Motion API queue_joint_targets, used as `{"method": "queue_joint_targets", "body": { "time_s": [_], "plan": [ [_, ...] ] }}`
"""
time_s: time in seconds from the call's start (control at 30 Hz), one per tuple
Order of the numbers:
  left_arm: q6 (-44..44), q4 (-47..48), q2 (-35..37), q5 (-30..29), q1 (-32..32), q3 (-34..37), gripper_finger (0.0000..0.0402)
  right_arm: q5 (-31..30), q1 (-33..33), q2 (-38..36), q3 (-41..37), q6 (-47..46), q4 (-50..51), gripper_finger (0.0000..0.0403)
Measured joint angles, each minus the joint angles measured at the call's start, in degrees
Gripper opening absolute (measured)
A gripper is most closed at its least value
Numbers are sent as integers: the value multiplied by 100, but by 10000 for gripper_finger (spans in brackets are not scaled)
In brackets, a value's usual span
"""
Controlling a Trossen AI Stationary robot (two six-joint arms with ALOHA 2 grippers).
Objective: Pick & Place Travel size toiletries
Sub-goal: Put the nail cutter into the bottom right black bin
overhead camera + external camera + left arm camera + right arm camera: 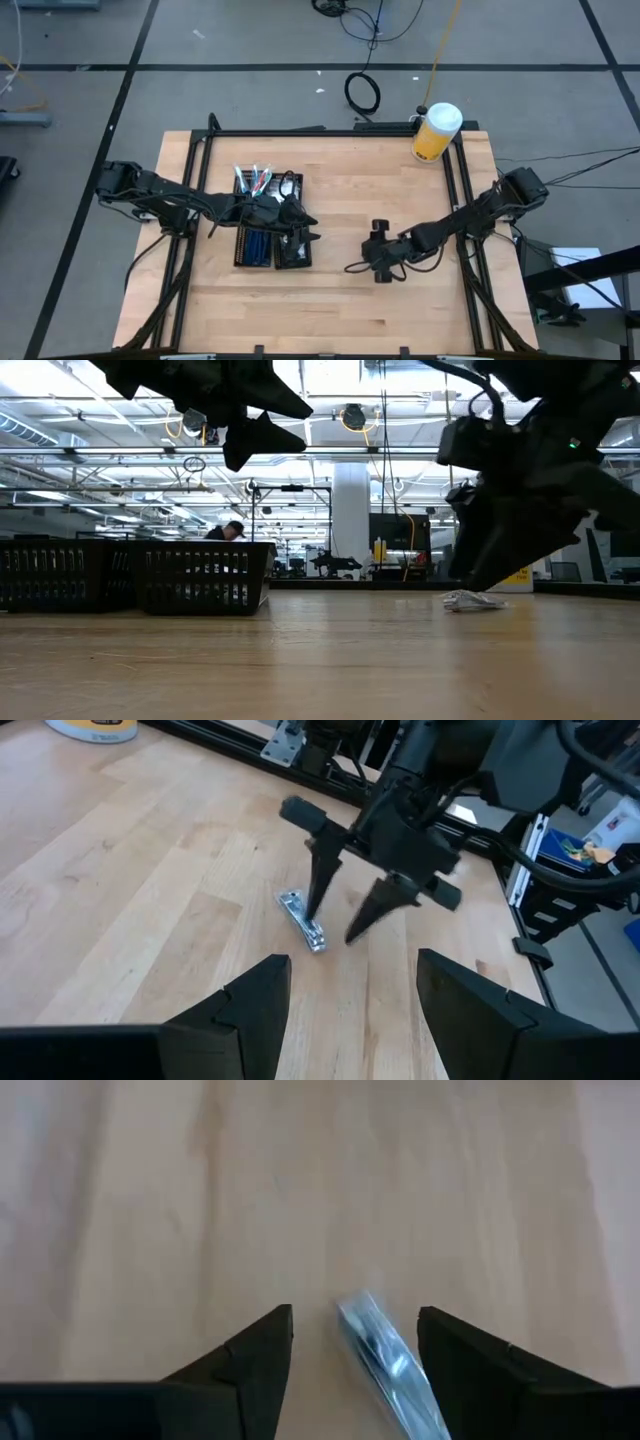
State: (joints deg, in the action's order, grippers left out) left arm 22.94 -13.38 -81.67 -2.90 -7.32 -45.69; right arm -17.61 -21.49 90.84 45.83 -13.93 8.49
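Silvery packet (388, 1360) on table, between open jaws.

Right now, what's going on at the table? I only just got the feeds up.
The right hand hangs open over the middle of the wooden table, its fingers either side of a small silvery packet lying flat on the wood; nothing is gripped. The left hand hovers open above the black tray, which already holds blue pieces and thin sticks. A yellow jar stands at the far edge.
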Motion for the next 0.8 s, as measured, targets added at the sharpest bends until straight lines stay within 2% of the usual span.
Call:
{"method": "queue_joint_targets", "body": {
  "time_s": [0.2, 0.3, 0.37, 0.57, 0.8],
  "plan": [
    [0, -7, 0, -2, 1, 0, 214, -84, 2, -266, -394, -39, 79, 195],
    [0, -6, 0, -2, -1, 0, 214, -487, 15, -246, -814, -45, -351, 195],
    [0, -7, 0, -2, 0, 0, 214, -484, 51, -267, -1167, -40, -983, 194],
    [-6, -16, 0, -6, 1, 0, 214, 376, 207, -268, -2195, -585, -2869, 187],
    [-24, -12, 0, -10, 1, 0, 214, 1215, 225, -260, -2417, -801, -2884, 150]
  ]
}}
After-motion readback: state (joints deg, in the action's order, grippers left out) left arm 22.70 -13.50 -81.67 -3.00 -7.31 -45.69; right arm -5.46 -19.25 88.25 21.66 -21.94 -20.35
